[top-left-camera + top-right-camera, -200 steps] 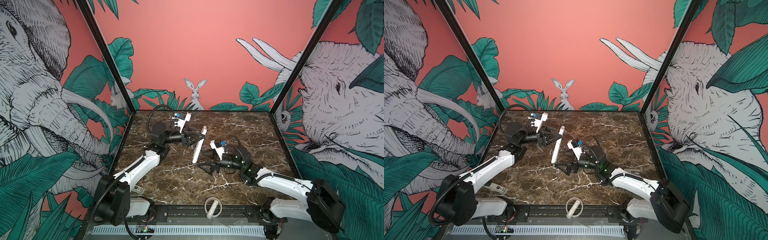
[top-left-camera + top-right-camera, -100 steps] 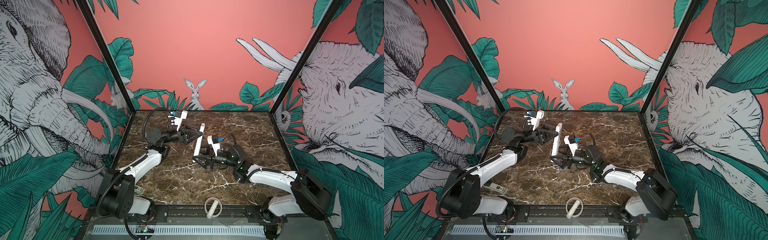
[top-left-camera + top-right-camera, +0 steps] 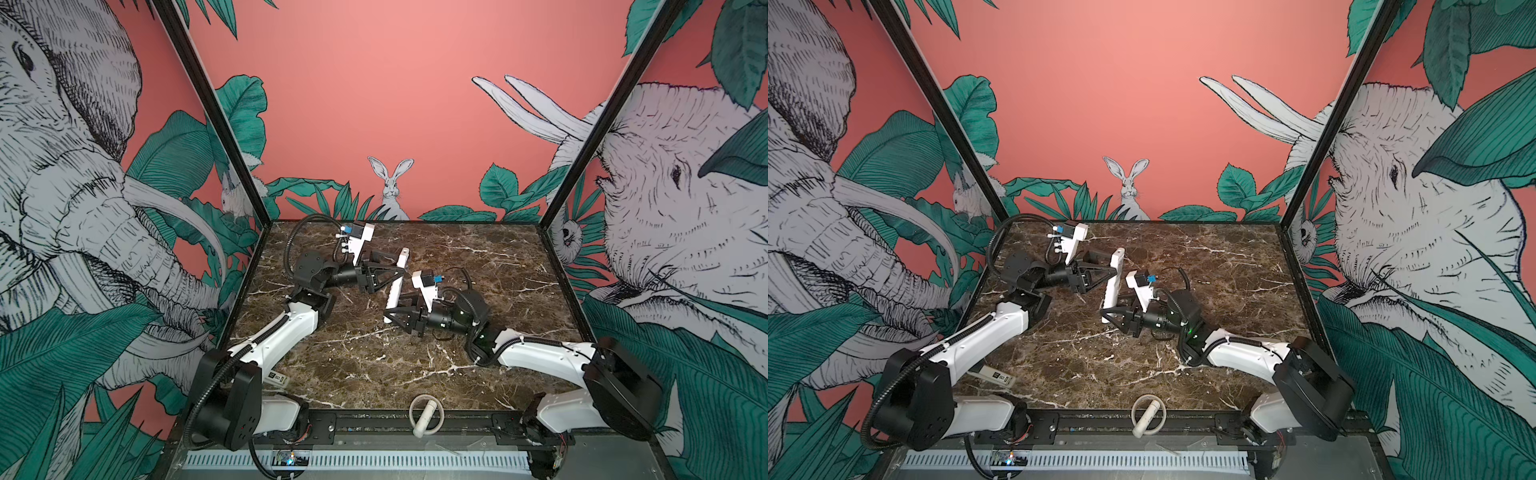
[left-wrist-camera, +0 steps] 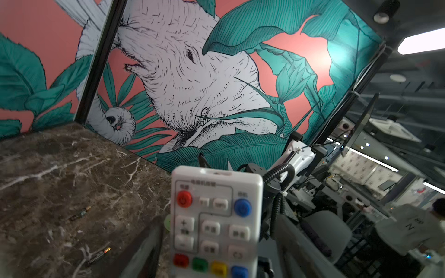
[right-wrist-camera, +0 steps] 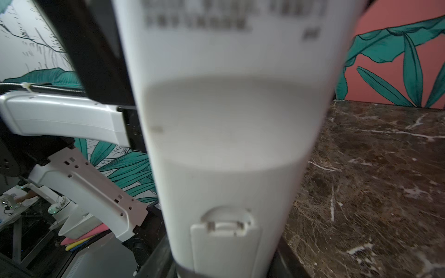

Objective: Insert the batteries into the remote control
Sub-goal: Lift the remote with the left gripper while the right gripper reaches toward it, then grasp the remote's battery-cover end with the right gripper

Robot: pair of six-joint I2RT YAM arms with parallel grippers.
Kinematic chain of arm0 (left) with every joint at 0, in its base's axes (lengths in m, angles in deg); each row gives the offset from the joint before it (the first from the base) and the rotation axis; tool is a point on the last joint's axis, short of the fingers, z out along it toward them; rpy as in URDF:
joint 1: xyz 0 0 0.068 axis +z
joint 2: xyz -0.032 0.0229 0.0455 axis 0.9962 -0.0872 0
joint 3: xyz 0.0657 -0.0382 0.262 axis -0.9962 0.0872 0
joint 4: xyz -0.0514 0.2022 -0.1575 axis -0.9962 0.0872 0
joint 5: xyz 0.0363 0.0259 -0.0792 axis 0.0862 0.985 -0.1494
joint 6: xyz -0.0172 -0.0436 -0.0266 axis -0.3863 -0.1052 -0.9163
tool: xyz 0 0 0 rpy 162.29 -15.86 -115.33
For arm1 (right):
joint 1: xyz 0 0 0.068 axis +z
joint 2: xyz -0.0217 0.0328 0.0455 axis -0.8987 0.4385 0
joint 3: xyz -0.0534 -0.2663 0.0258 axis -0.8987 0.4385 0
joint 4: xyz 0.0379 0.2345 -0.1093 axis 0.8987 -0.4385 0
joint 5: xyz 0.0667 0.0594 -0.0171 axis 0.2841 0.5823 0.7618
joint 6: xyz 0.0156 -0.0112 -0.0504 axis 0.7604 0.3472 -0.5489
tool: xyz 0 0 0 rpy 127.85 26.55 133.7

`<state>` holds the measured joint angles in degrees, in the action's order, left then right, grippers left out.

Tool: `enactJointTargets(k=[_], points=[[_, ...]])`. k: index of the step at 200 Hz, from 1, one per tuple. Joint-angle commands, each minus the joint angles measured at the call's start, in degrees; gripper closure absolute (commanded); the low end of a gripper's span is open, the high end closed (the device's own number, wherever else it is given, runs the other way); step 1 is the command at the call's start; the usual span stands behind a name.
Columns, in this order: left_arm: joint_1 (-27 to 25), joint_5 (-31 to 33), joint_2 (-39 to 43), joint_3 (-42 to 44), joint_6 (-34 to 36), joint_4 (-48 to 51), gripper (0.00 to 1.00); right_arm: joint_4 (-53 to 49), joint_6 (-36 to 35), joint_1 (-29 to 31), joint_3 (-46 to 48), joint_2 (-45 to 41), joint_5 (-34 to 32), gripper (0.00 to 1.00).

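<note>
Dark marble tabletop point(image 3: 374, 365) inside jungle-mural walls: the remote control point(image 3: 397, 282) stands tilted near the middle, its lower end pinched between the right gripper's point(image 3: 390, 314) fingers. The left gripper point(image 3: 400, 269) brackets its upper half, fingers spread wider than the remote. Two batteries point(image 4: 79, 214) lie loose on the marble, apart from it; the battery cover point(image 5: 224, 240) is on

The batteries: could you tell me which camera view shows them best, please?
The left wrist view: two batteries lie on the table, yellowish ends visible. In a top view only a dark speck shows, probably one; the right wrist view, mostly remote, shows none.
</note>
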<state>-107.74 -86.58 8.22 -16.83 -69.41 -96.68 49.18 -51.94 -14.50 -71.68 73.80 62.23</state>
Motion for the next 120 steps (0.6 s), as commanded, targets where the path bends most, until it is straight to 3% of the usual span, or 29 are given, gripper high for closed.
enactJointTargets(k=[1, 31, 55, 71, 100, 120], points=[[0.5, 2.8, 3.6, -1.7, 12.2, 17.9, 0.1, -3.6, -2.4, -0.1, -1.5, -3.2, -4.2, 0.7], [0.5, 11.2, 4.7, -5.2, 25.4, 39.5, 0.09, -14.5, -5.6, 0.6, -3.1, -5.6, -9.2, 0.7], [0.5, 14.3, 3.0, -7.3, 29.0, 46.5, 0.15, -26.6, -10.3, 3.1, -6.5, -6.6, -17.3, 0.71], [0.4, 16.3, 2.4, -8.2, 30.1, 49.0, 0.22, -31.6, -12.9, 5.3, -8.2, -7.1, -23.1, 0.71], [0.5, 18.8, 2.0, -8.5, 30.9, 50.2, 0.46, -36.3, -15.8, 8.6, -9.7, -7.6, -32.1, 0.73], [0.4, 18.6, 1.4, -8.7, 30.8, 50.4, 0.56, -36.8, -17.3, 10.3, -9.5, -7.7, -36.7, 0.75]])
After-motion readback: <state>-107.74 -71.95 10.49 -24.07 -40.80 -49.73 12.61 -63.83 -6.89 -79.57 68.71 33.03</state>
